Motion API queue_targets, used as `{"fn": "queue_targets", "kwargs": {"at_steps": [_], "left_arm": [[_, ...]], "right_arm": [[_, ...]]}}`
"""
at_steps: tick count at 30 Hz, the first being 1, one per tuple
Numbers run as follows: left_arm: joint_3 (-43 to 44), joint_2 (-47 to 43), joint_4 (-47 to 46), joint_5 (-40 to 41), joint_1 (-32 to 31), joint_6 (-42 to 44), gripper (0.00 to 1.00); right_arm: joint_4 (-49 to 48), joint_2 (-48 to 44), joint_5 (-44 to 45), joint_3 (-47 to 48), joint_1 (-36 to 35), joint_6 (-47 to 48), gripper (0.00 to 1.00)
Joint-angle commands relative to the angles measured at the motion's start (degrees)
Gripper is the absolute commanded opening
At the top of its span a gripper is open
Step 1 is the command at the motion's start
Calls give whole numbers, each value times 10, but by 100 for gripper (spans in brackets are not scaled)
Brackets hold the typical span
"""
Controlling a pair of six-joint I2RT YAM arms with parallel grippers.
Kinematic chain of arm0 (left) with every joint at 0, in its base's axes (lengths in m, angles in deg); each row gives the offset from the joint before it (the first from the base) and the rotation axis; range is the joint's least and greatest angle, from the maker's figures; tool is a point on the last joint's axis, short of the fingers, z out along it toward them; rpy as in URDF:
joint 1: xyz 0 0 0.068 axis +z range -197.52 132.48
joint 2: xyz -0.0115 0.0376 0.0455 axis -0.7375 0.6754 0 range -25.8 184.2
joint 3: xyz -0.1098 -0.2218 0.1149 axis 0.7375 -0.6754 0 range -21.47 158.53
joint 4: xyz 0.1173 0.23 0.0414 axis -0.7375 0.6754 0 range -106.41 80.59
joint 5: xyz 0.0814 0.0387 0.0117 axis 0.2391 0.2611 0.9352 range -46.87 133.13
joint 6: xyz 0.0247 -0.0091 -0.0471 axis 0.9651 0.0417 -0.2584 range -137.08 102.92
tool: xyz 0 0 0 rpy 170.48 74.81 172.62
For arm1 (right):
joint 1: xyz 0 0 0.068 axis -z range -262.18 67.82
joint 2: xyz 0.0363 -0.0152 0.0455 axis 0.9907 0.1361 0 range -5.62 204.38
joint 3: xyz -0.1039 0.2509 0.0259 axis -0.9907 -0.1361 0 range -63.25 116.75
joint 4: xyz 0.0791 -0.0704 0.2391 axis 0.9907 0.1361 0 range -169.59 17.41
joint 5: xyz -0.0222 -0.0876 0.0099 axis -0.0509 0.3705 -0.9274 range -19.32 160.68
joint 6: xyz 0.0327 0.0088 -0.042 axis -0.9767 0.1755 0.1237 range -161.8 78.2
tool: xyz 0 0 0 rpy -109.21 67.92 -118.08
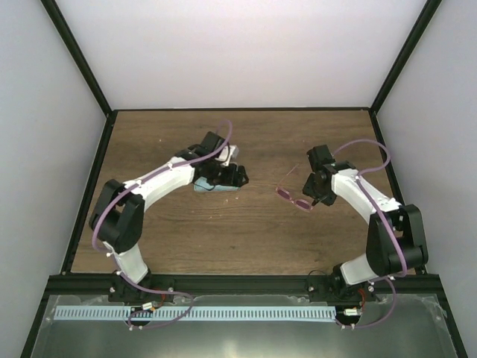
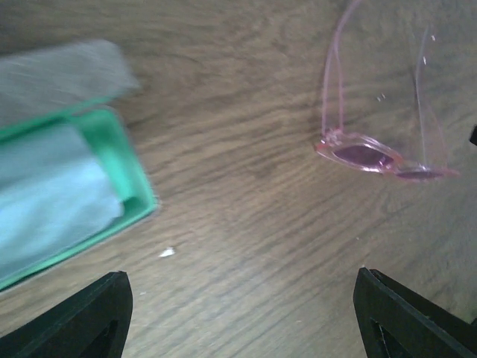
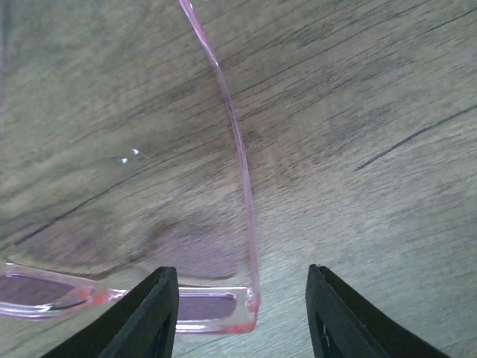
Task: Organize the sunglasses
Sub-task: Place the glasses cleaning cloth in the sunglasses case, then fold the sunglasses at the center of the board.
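The sunglasses (image 1: 293, 198) have a thin pink frame and tinted lenses and lie on the wooden table with their arms unfolded. My right gripper (image 1: 313, 195) is open just right of them. In the right wrist view the frame's hinge corner (image 3: 223, 306) and one arm sit between my open fingers (image 3: 149, 317), untouched. My left gripper (image 1: 238, 176) is open and empty over the table beside the open case (image 1: 212, 185). The left wrist view shows the sunglasses (image 2: 373, 156) ahead at the right, and my left gripper (image 2: 242, 321) spread wide.
The case has a green lining (image 2: 123, 168) and holds a light blue cloth (image 2: 52, 201); its grey lid (image 2: 59, 74) lies open behind. Black frame posts and white walls surround the table (image 1: 238, 239).
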Motion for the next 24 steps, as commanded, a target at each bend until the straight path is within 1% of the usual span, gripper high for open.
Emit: {"fn": "queue_targets", "kwargs": {"at_steps": [1, 3, 4, 7, 14, 21, 24], "left_arm": [[25, 29, 0, -8, -39, 2, 83], [29, 40, 3, -11, -51, 6, 83], [31, 46, 4, -11, -57, 9, 83], [39, 67, 9, -17, -67, 17, 83], [77, 113, 23, -22, -96, 18, 83], [104, 158, 20, -26, -109, 0, 79], [115, 176, 15, -26, -113, -16, 78]], "right_arm": [[-18, 25, 3, -6, 10, 7, 46], [-28, 43, 1, -7, 12, 12, 43], [-32, 51, 1, -6, 12, 14, 40], [-48, 77, 1, -5, 16, 20, 35], [-86, 118, -13, -12, 26, 46, 34], [-119, 128, -58, -33, 31, 66, 26], [-122, 120, -64, -41, 32, 71, 21]]}}
